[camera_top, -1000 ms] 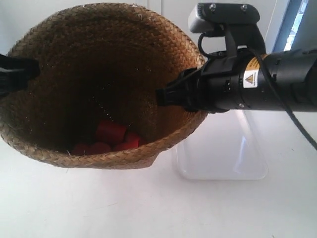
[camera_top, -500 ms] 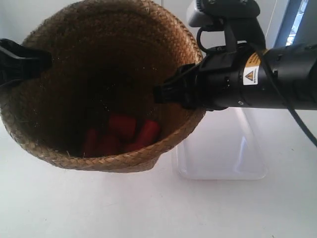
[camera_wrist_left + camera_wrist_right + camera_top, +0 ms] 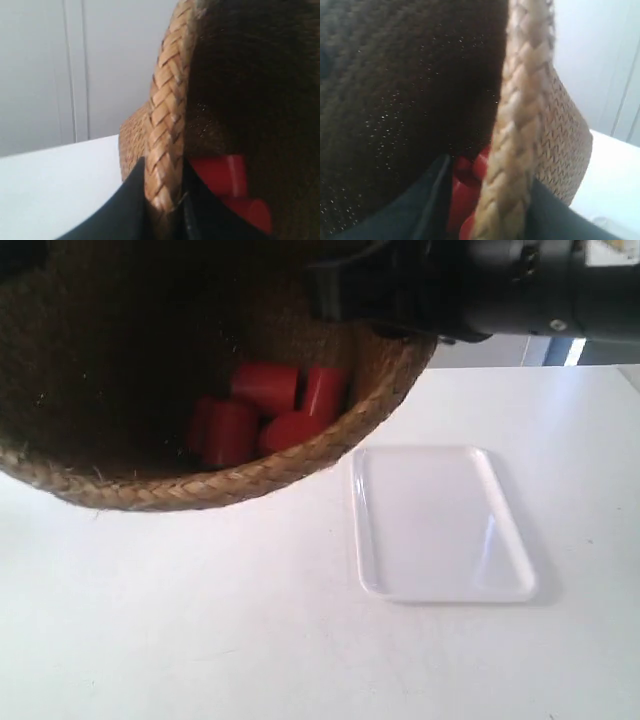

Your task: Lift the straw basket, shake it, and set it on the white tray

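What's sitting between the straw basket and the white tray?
Nothing is. In the exterior view, only bare white table shows between the held-up straw basket and the white tray.

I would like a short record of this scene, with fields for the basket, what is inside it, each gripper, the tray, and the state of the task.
basket: straw basket, gripped at its rim on two sides, appears raised off the table
contents: several red cylindrical pieces at the bottom
left gripper: jaws shut on the braided rim, one inside, one outside
right gripper: same grip on the rim
white tray: flat on the table, nothing on it
task state: basket not yet on the tray
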`<action>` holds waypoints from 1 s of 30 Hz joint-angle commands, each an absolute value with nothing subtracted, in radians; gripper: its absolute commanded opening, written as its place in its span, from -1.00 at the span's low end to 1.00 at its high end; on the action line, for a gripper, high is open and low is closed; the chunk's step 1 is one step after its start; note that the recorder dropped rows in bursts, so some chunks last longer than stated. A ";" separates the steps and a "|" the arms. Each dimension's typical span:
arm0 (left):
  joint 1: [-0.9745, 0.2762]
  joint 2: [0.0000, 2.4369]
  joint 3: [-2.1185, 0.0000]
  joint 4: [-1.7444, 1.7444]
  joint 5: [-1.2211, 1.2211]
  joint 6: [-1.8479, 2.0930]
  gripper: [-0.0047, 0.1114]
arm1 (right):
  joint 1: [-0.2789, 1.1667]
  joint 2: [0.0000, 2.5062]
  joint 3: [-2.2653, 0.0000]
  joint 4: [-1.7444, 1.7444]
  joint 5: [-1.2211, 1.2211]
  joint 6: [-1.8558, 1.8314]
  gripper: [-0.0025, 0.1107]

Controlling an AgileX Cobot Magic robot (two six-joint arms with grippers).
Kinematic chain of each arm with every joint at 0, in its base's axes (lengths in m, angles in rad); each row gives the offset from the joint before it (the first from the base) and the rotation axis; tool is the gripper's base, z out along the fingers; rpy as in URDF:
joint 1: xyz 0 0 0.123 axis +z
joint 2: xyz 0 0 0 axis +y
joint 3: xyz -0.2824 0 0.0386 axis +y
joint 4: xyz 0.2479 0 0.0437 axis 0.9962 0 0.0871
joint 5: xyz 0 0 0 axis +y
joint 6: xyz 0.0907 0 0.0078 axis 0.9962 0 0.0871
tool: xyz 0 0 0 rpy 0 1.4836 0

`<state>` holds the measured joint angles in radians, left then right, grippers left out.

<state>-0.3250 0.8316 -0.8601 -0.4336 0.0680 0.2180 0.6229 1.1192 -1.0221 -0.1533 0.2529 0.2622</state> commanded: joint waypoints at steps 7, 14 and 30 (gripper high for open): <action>-0.325 0.862 -0.770 -0.409 -0.017 0.157 -0.92 | 0.587 1.216 -0.970 -0.192 0.251 0.356 -0.96; -0.325 0.863 -0.768 -0.403 0.081 0.157 -0.92 | 0.587 1.238 -0.924 -0.192 0.253 0.344 -0.96; -0.337 0.855 -0.806 -0.394 0.053 0.113 -0.92 | 0.608 1.215 -0.955 -0.177 0.314 0.345 -0.96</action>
